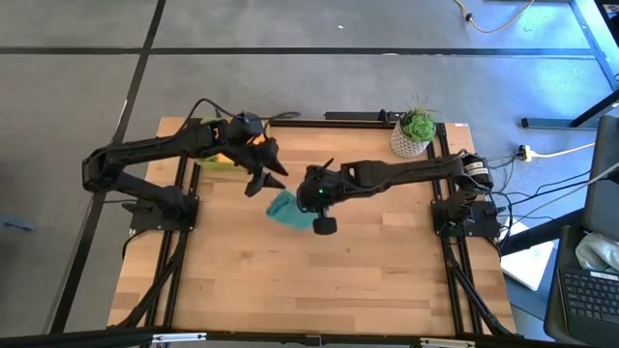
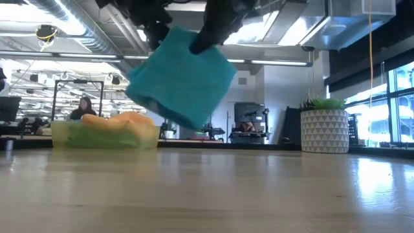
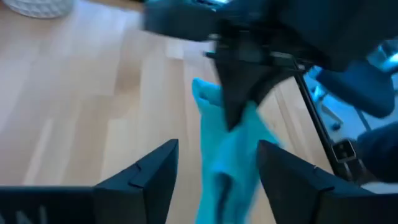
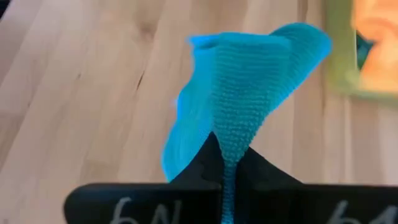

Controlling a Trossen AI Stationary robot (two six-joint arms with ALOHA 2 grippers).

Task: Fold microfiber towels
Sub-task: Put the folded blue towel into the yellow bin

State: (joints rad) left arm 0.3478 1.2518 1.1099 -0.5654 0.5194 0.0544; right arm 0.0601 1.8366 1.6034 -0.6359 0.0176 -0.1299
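A wooden table (image 1: 319, 290) seen from above, with two dark robot arms reaching toward its middle. The right gripper (image 4: 225, 163), near the centre of the table, has its fingers pressed together on a fold of a teal microfiber towel (image 1: 290, 210). In the low view the towel (image 2: 181, 74) hangs clear above the tabletop, dangling from the pinch. The left gripper (image 3: 217, 165) sits just beside it, toward ten o'clock of the towel, with its fingers (image 3: 140, 177) spread apart on either side of the hanging cloth and not gripping it. At about ten o'clock on the table, behind the left arm, stands a yellow-green tray (image 2: 65, 137) with an orange towel (image 2: 123, 121) lying in it. A potted plant (image 1: 416, 130) in a white patterned pot stands at about one o'clock, near the far edge
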